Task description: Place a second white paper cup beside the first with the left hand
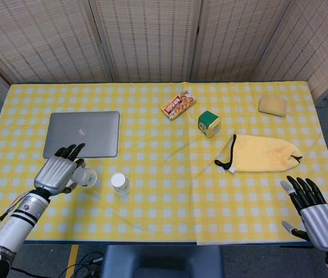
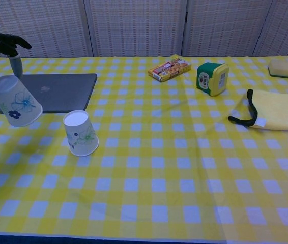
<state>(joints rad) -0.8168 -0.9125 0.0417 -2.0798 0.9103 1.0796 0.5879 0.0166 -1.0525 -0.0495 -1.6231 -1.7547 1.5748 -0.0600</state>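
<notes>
One white paper cup with a floral print point(image 1: 119, 183) point(image 2: 81, 132) stands upside down on the yellow checked tablecloth. My left hand point(image 1: 57, 175) point(image 2: 4, 43) holds a second floral cup point(image 1: 86, 177) point(image 2: 16, 101), tilted, in the air a short way to the left of the first, in front of the laptop. The two cups are apart. My right hand point(image 1: 317, 217) hovers at the table's front right corner with fingers spread and nothing in it; the chest view does not show it.
A closed grey laptop point(image 1: 82, 134) point(image 2: 47, 91) lies just behind the held cup. Further right are a snack pack point(image 1: 178, 104), a green box point(image 1: 209, 123), a yellow pouch with a black cord point(image 1: 262, 153) and a yellow sponge point(image 1: 273, 106).
</notes>
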